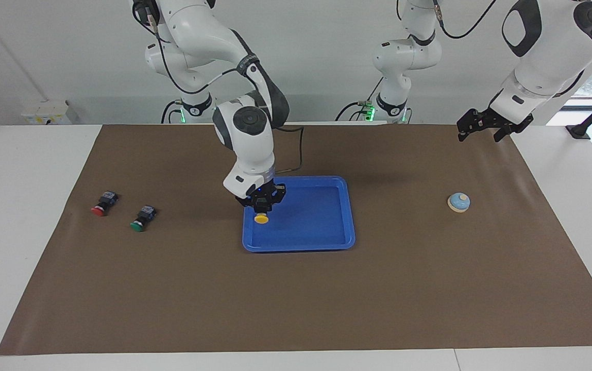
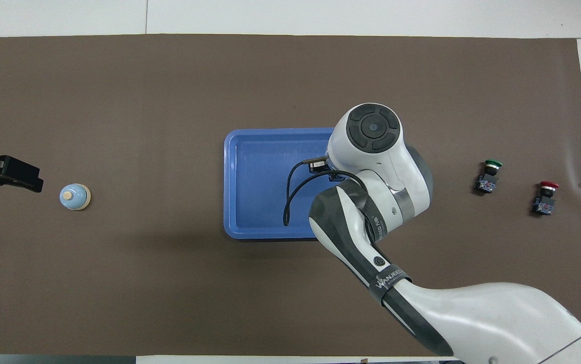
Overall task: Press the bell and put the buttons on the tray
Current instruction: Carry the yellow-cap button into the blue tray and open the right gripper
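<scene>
My right gripper (image 1: 262, 205) is low over the blue tray (image 1: 350, 216), at the tray's end toward the right arm, and is shut on the yellow button (image 1: 261, 218), cap pointing away from the robots. In the overhead view the arm hides both; the tray's rim (image 2: 229, 182) shows. The green button (image 1: 142, 217) (image 2: 489, 177) and the red button (image 1: 103, 203) (image 2: 545, 197) lie on the mat toward the right arm's end. The light blue bell (image 1: 458, 202) (image 2: 74, 196) stands toward the left arm's end. My left gripper (image 1: 479, 137) (image 2: 17, 177) is open, raised beside the bell.
A brown mat (image 1: 296, 299) covers most of the white table. A black cable (image 2: 290, 197) from the right wrist hangs over the tray. The arms' bases stand at the table's robot edge.
</scene>
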Motion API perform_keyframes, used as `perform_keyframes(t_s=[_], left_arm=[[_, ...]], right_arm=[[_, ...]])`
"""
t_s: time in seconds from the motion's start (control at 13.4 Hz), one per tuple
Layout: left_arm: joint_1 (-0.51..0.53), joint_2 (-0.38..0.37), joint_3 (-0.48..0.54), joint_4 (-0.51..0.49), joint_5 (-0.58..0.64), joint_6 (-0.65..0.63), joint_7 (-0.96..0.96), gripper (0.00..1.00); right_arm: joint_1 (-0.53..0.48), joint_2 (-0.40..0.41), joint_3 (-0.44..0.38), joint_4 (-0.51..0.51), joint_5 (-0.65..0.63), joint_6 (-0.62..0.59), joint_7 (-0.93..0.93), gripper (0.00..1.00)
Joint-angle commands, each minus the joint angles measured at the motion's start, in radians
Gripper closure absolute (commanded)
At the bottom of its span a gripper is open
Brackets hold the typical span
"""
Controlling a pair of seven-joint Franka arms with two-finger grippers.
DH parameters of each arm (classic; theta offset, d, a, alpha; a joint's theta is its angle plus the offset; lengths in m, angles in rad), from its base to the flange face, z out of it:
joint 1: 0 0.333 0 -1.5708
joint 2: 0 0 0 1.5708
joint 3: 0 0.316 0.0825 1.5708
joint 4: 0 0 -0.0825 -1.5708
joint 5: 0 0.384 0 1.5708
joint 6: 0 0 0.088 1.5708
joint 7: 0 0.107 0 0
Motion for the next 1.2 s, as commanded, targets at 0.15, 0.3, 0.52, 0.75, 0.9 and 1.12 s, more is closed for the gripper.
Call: perform_keyframes(t_s=[0.15, 0.3, 0.52, 0.75, 0.9, 1.12], left_arm=[[0.003, -0.008, 0.0, 0.003, 0.005, -0.01, -0.002, 0.0], [0.003, -0.008, 0.0, 0.003, 0.005, -0.01, -0.002, 0.0], [0.003, -0.008, -0.002, 0.003, 0.005, -0.01, -0.002, 0.0], [0.003, -0.008, 0.0, 0.003, 0.005, -0.01, -0.002, 0.0], [0.003, -0.008, 0.0, 0.003, 0.005, -0.009, -0.002, 0.0], [0.003, -0.008, 0.0, 0.003, 0.005, -0.01, -0.002, 0.0]], right_arm=[[-0.011, 0.031, -0.001, -0.065, -0.006, 0.116, -0.071, 1.0], [0.002, 0.036, -0.001, -0.077, -0.006, 0.122, -0.068, 1.0], [0.003, 0.033, -0.001, -0.089, -0.004, 0.13, -0.059, 0.39], [-0.003, 0.024, -0.002, -0.08, -0.004, 0.101, 0.012, 0.0], [-0.026, -0.022, -0.013, -0.031, -0.004, -0.009, 0.05, 0.0], [-0.165, -0.115, -0.022, 0.007, -0.006, -0.138, 0.041, 0.0]])
